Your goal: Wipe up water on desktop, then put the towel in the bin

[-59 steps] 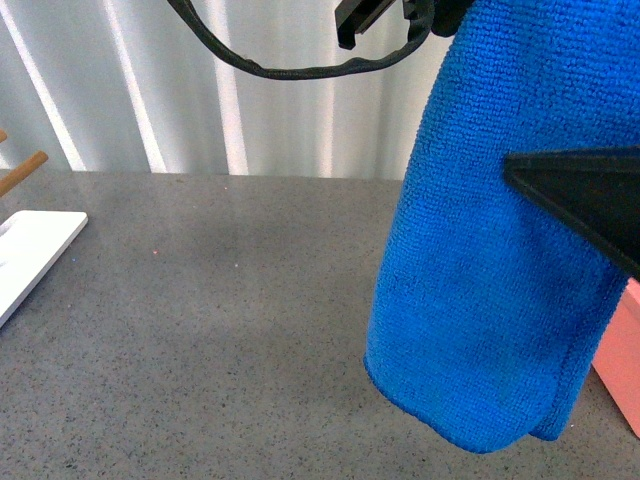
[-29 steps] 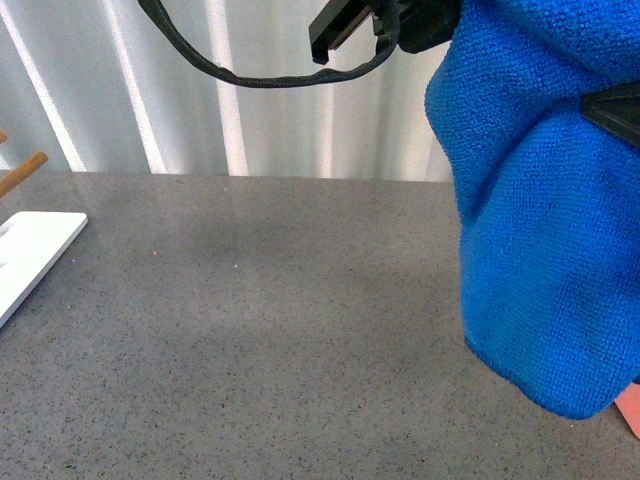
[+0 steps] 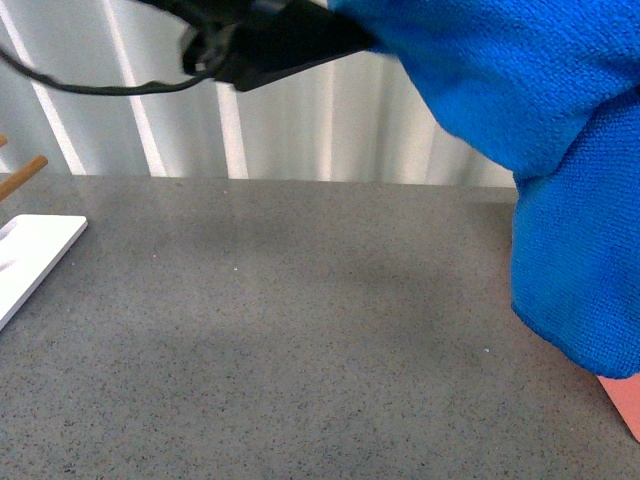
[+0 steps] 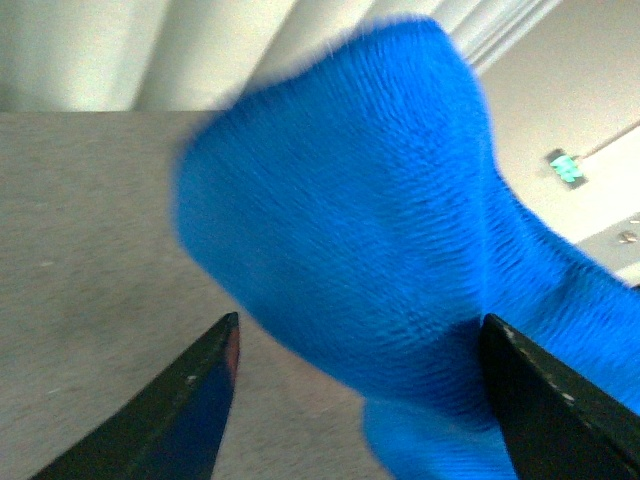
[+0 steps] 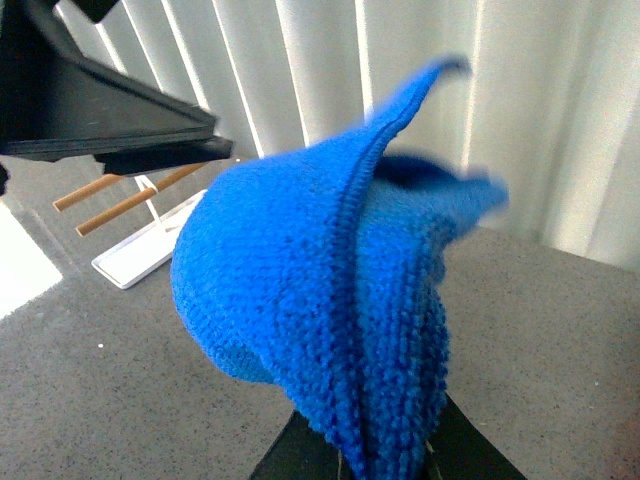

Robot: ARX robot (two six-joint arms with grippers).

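Note:
The blue towel (image 3: 560, 160) hangs in the air over the right side of the grey speckled desktop (image 3: 280, 340). My right gripper (image 5: 375, 455) is shut on the towel (image 5: 300, 290), which bunches up above the jaws and hides their tips. My left gripper (image 4: 360, 335) is open, with the towel (image 4: 380, 230) hanging just beyond the gap between its fingers; I cannot tell if it touches them. Only a pink corner of the bin (image 3: 625, 405) shows below the towel at the right edge.
A dark part of my left arm (image 3: 270, 40) with a black cable crosses the top of the front view. A flat white tray (image 3: 30, 255) with wooden rods (image 3: 22, 175) stands at the far left. White vertical slats form the back wall.
The towel has moved up and to the right in the front view, uncovering more desktop. The dark arm part with its cable has shifted left and looms larger.

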